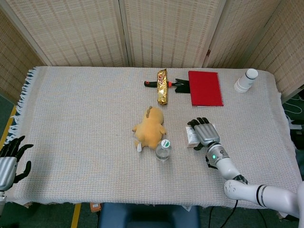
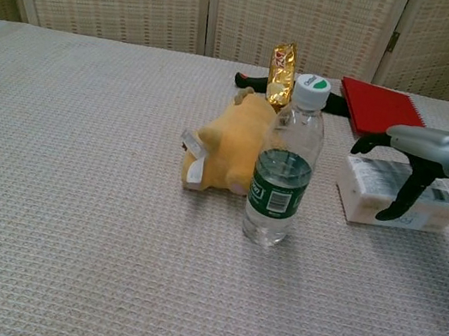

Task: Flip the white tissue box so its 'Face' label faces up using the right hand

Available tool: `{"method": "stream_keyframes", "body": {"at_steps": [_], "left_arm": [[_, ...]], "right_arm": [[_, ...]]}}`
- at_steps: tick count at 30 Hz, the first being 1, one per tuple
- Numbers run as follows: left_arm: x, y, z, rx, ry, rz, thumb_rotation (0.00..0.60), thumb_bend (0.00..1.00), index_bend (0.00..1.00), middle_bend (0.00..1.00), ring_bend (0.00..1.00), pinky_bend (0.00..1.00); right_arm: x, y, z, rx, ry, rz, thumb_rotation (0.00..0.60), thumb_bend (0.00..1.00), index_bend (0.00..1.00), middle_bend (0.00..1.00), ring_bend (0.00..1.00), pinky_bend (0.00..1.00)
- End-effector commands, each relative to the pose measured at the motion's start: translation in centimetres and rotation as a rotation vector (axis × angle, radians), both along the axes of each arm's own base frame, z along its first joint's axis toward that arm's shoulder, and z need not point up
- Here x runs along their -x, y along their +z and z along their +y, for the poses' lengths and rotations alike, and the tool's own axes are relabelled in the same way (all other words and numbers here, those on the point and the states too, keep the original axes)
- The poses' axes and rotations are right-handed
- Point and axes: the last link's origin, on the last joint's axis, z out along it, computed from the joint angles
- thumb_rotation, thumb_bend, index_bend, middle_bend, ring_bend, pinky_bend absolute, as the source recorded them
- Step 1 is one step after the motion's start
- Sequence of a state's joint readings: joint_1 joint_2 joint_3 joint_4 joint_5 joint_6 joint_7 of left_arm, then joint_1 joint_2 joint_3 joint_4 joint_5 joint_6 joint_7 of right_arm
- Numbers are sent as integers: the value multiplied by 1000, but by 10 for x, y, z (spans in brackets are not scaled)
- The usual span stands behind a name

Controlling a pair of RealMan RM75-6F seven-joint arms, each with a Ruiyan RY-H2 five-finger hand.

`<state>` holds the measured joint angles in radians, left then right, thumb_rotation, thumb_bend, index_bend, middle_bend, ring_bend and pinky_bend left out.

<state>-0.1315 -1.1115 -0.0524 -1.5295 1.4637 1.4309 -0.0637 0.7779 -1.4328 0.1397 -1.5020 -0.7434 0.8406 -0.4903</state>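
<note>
On the table (image 1: 85,123), the box (image 2: 368,193) lies flat, right of the bottle (image 2: 285,166). My right hand (image 1: 205,133) arches over it, thumb on its front; grip unclear. I'd clamp both long sides before rolling.

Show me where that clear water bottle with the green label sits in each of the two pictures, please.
Head view: the water bottle stands low in the centre, just right of the yellow plush toy.
Chest view: it stands upright in the middle foreground, in front of the toy.
Shared landmark: the plush toy beside it.
</note>
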Motion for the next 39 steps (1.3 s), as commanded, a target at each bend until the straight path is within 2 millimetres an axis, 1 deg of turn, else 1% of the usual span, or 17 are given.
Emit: {"method": "stream_keyframes", "body": {"at_steps": [1,7,12,18,21,23,27,30,31,34,36,39], "left_arm": [[1,0,0,2,1,0,600,504,232,0,0,104],[2,0,1,1,7,1,600,504,232,0,0,104],[1,0,1,-2,4,-2,600,505,232,0,0,104],[1,0,0,-3,0,-2,600,505,232,0,0,104],[1,0,0,-3,1,-1,600,504,232,0,0,104],[1,1,0,-5,0,-2,600,504,232,0,0,104],[0,2,-1,-11,-4,-2,600,505,232,0,0,104],[-1,2,-2,-12,-7,-1,600,505,232,0,0,104],[-1,2,-2,-11,-7,1,600,505,232,0,0,103],[-2,1,-2,-9,-8,4,600,506,232,0,0,104],[-2,1,-2,-9,-9,4,600,506,232,0,0,103],[-2,1,-2,-11,-10,6,600,506,232,0,0,104]], "right_arm": [[1,-3,0,-5,-2,1,600,0,200,139,61,0],[1,-9,-2,-10,4,2,600,0,270,205,89,0],[0,-11,-2,2,14,-1,600,0,359,296,124,0],[0,-6,-3,35,27,-23,600,0,422,372,173,0],[-2,-1,-3,58,34,-80,600,0,464,404,213,0],[-4,5,-2,77,21,-177,600,0,501,428,248,0],[0,20,0,131,-13,-429,600,0,508,433,271,0],[12,31,3,196,-60,-679,600,0,504,433,281,0],[18,35,4,222,-90,-790,600,0,501,433,283,0],[37,41,6,237,-189,-1021,600,0,489,433,286,0],[47,44,10,193,-209,-1067,600,0,489,433,286,0],[65,46,10,193,-230,-1119,600,0,489,433,286,0]]}}
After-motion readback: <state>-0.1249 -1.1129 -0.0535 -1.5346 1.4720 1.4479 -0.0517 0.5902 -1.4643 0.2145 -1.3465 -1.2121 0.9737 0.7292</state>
